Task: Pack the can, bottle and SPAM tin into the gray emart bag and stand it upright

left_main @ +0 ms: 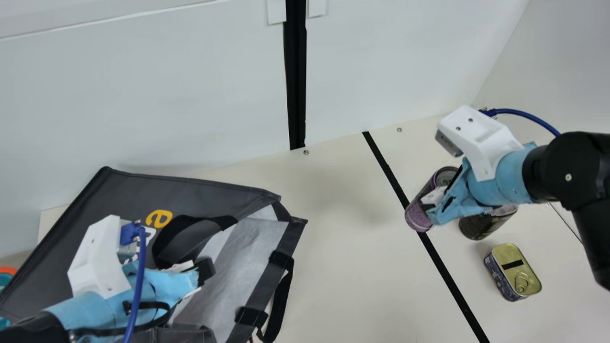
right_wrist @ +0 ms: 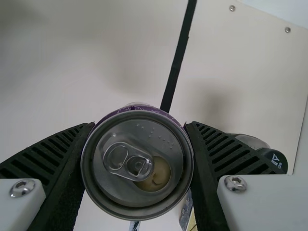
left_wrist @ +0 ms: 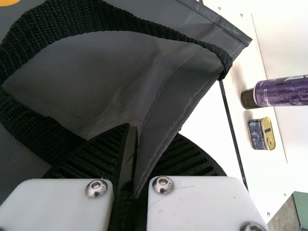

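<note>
Gray emart bag point(left_main: 205, 191) lay gaping, its cloth pinched, as the can point(left_main: 416, 217) hung in a grip

The cream table point(left_main: 333, 247) carried the bag on the robot's left side, its mouth turned toward the table's middle, pale lining and black handles showing. The left gripper point(left_main: 204, 277) had its fingers closed on a fold of the bag's gray cloth. Across the table, the right gripper point(left_main: 434, 201) held the purple can above the surface, its fingers spread to the can's width, one pressed against each side. The dark bottle point(left_main: 478, 228) was near that gripper, with the SPAM tin point(left_main: 519, 274) near the bottle on the table.
</note>
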`<state>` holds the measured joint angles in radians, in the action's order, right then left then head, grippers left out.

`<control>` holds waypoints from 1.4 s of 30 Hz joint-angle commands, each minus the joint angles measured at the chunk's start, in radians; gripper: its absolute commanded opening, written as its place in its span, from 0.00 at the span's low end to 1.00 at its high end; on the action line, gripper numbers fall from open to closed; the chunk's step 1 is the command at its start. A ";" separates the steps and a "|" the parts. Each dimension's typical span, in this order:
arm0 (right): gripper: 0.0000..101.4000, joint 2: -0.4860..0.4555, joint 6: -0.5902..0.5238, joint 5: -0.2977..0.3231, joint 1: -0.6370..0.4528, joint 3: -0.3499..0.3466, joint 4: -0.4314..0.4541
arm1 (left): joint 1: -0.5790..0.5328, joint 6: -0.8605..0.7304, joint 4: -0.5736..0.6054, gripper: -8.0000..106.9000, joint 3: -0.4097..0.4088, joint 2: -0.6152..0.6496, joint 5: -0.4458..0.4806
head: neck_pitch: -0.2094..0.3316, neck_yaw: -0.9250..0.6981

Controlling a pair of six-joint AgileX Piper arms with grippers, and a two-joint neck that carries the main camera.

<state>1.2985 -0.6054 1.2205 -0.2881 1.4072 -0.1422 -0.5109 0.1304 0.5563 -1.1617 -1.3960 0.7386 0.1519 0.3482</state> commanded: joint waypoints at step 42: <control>0.00 -0.220 0.069 0.000 0.394 -0.247 -0.036 | 0.000 0.000 0.000 0.00 0.000 0.000 0.000 | 0.023 0.001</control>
<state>1.0792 -0.5428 1.2192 0.0904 1.1606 -0.1814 -0.5109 0.1304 0.5563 -1.1617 -1.3960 0.7386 0.1519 0.3467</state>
